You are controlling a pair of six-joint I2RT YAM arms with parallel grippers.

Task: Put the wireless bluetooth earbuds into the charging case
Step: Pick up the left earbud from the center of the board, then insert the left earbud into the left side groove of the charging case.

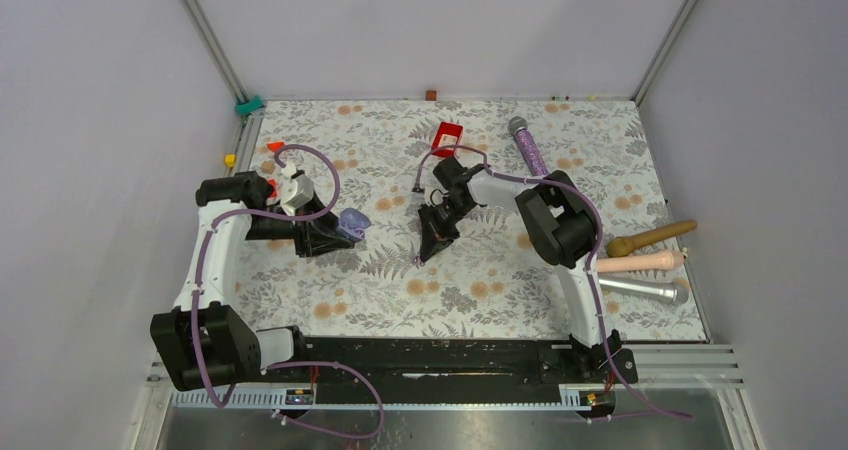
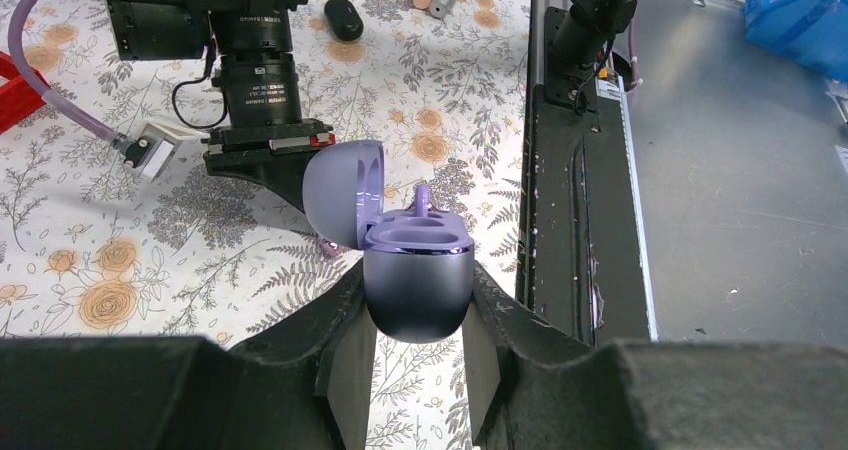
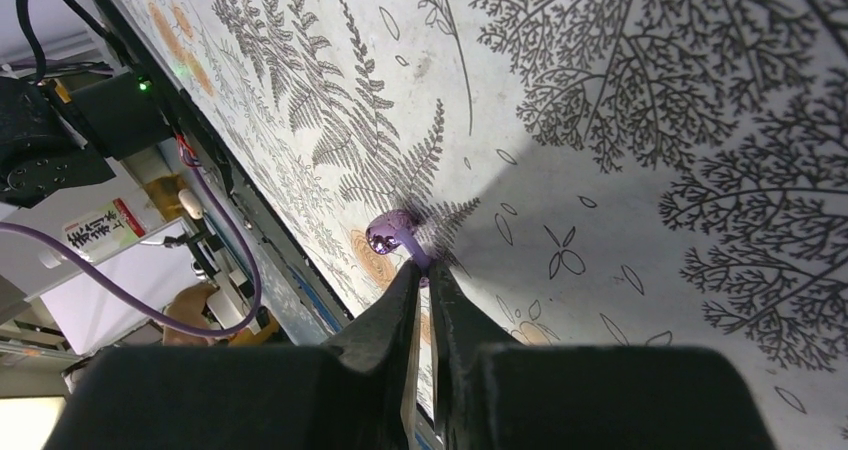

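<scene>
2 arms over floral cloth (image 1: 480, 290). L gripper (image 2: 417, 276) clamped on charging case (image 2: 417, 302), fingers on its two sides. Case base upright, opening faces up. Lid (image 2: 343, 192) hinged open to view-left, toward R arm. Case long axis appears to run away from the gripper. Wells show on top. A purple stem (image 2: 423, 198) stands up at case's far rim; can't tell if it sits in a well.

R gripper (image 3: 421, 270) pressed together, pinching the stem of 1 purple earbud (image 3: 388, 236). Bud head rests on the cloth. Its long axis runs from head back into the fingertips, slanted to the cloth.

Top view: R gripper tip near table centre, just right of case, apart from it. Black oval obj (image 2: 343, 18) lies beyond R arm. Mics (image 1: 650, 260) at right edge, well apart.
</scene>
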